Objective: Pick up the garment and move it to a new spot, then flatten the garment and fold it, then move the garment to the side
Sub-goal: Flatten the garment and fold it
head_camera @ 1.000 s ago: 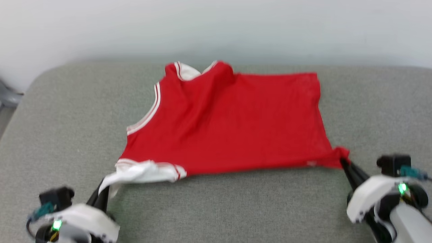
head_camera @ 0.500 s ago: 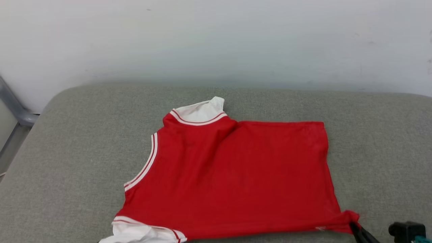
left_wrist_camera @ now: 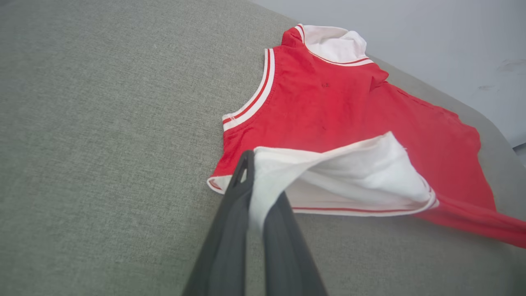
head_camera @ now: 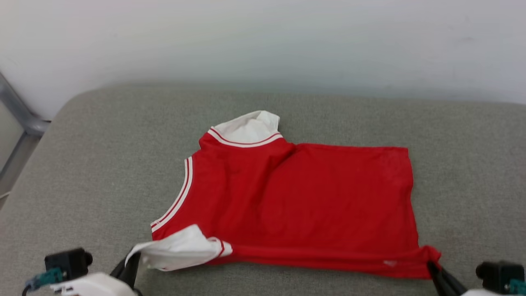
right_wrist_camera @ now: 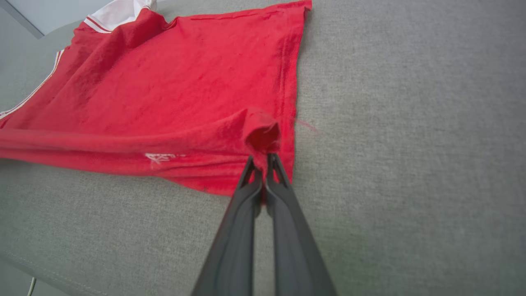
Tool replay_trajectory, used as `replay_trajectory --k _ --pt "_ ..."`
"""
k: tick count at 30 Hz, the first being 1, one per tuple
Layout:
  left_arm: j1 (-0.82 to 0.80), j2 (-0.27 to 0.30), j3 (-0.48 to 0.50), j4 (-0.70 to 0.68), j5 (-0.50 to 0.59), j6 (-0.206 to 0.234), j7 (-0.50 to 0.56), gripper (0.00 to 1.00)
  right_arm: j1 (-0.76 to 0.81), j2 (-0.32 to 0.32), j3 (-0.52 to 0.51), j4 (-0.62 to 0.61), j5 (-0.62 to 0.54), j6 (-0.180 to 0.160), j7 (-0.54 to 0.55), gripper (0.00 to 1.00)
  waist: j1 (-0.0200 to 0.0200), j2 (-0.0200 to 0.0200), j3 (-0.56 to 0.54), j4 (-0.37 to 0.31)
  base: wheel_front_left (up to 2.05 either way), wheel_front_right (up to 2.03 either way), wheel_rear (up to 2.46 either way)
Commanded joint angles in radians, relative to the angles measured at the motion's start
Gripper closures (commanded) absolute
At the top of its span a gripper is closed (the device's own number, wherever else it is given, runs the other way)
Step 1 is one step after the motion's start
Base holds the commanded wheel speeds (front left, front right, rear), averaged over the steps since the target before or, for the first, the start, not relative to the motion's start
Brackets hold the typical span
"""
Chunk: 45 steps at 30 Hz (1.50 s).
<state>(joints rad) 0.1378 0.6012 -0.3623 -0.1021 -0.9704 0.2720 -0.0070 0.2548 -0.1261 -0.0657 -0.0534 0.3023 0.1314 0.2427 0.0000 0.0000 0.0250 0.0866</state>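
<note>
The garment (head_camera: 296,197), a bright red jersey with white, red-striped trim, lies spread on a grey cushion (head_camera: 102,164), plain side up. My left gripper (head_camera: 132,259) is shut on its near left white corner, which is lifted and folded over; in the left wrist view the white cloth sits pinched between the fingers (left_wrist_camera: 246,181). My right gripper (head_camera: 431,266) is shut on the near right red corner, bunched at the fingertips (right_wrist_camera: 263,158). The garment (right_wrist_camera: 172,82) stretches taut along its near edge between both grippers. Its letters and number are hidden.
The cushion's rounded far edge meets a pale wall (head_camera: 263,41). A grey metal bar (head_camera: 16,111) stands at the far left beside the cushion. Bare cushion lies to the left, right and front of the garment.
The head camera has tilted, shifting the whole picture. Both grippers stay shut on the near corners; the near left white corner now rides higher and folds over the red cloth.
</note>
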Motion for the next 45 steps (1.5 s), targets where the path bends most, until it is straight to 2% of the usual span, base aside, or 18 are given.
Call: replay_trajectory --k 1,7,15,20,21,22,23,24,25,26,27,32,36,41,45 --pt "-0.034 -0.003 -0.002 0.012 0.006 -0.01 0.004 1.0 -0.033 0.001 -0.005 -0.009 -0.006 -0.001 0.002 1.0 0.0 0.0 0.033 -0.005 0.0 0.0 0.0" --pt "-0.213 -0.035 -0.026 0.116 0.026 -0.076 0.01 1.0 -0.159 -0.025 0.011 0.033 -0.014 -0.001 0.022 1.0 0.0 0.0 0.123 -0.017 0.0 0.0 0.0" --pt "-0.384 -0.075 -0.06 0.286 0.031 -0.16 0.028 1.0 -0.305 -0.056 0.063 0.148 0.018 -0.001 -0.03 1.0 0.0 0.0 0.205 -0.031 0.0 0.0 0.0" --pt "-0.447 -0.104 -0.089 0.407 0.006 -0.209 0.081 1.0 -0.365 -0.076 0.119 0.235 0.045 -0.001 -0.054 1.0 0.0 0.0 0.238 -0.039 0.0 0.0 0.0" --pt "-0.473 -0.12 -0.108 0.471 -0.007 -0.236 0.114 1.0 -0.39 -0.085 0.151 0.294 0.05 -0.001 -0.072 1.0 0.0 0.0 0.243 -0.044 0.0 0.0 0.0" --pt "-0.48 -0.126 -0.111 0.489 -0.011 -0.243 0.121 1.0 -0.395 -0.083 0.16 0.313 0.055 -0.001 -0.08 1.0 0.0 0.0 0.243 -0.045 0.0 0.0 0.0" --pt "-0.486 -0.131 -0.114 0.505 -0.014 -0.249 0.123 1.0 -0.401 -0.085 0.17 0.33 0.057 -0.001 -0.09 0.87 0.0 0.0 0.242 -0.046 0.0 0.0 0.0" --pt "-0.489 -0.136 -0.12 0.522 -0.017 -0.256 0.131 0.91 -0.407 -0.089 0.181 0.348 0.057 -0.001 -0.1 0.6 0.0 0.0 0.239 -0.047 0.0 0.0 0.0" --pt "-0.492 -0.139 -0.123 0.536 -0.019 -0.262 0.132 0.67 -0.412 -0.088 0.191 0.358 0.063 -0.001 -0.117 0.27 0.0 0.0 0.234 -0.047 0.0 0.0 0.0" --pt "-0.493 -0.143 -0.123 0.548 -0.021 -0.264 0.133 0.11 -0.416 -0.086 0.197 0.364 0.072 -0.001 -0.137 0.0 0.0 0.0 0.229 -0.047 0.0 0.0 0.0" --pt "-0.494 -0.147 -0.123 0.557 -0.023 -0.269 0.127 0.0 -0.419 -0.088 0.202 0.371 0.076 -0.001 -0.158 0.0 0.0 0.0 0.22 -0.046 0.0 0.0 0.0" --pt "-0.48 -0.136 -0.105 0.58 -0.014 -0.267 0.078 0.0 -0.413 -0.084 0.194 0.356 0.086 -0.001 -0.303 0.0 0.0 0.0 0.168 -0.042 0.0 0.0 0.0" --pt "-0.459 -0.123 -0.098 0.567 -0.001 -0.251 0.048 0.0 -0.385 -0.07 0.179 0.327 0.058 -0.001 -0.375 0.0 0.0 0.0 0.117 -0.043 0.0 0.0 0.0" --pt "-0.426 -0.077 -0.088 0.518 0.018 -0.209 0.046 0.0 -0.34 -0.04 0.145 0.27 0.02 -0.001 -0.392 0.0 0.0 0.0 0.062 -0.043 0.0 0.0 0.0" --pt "-0.415 -0.024 -0.084 0.452 -0.006 -0.205 0.121 0.0 -0.3 -0.017 0.113 0.202 -0.005 -0.001 -0.358 0.0 0.0 0.0 0.046 -0.041 0.0 0.0 0.0"
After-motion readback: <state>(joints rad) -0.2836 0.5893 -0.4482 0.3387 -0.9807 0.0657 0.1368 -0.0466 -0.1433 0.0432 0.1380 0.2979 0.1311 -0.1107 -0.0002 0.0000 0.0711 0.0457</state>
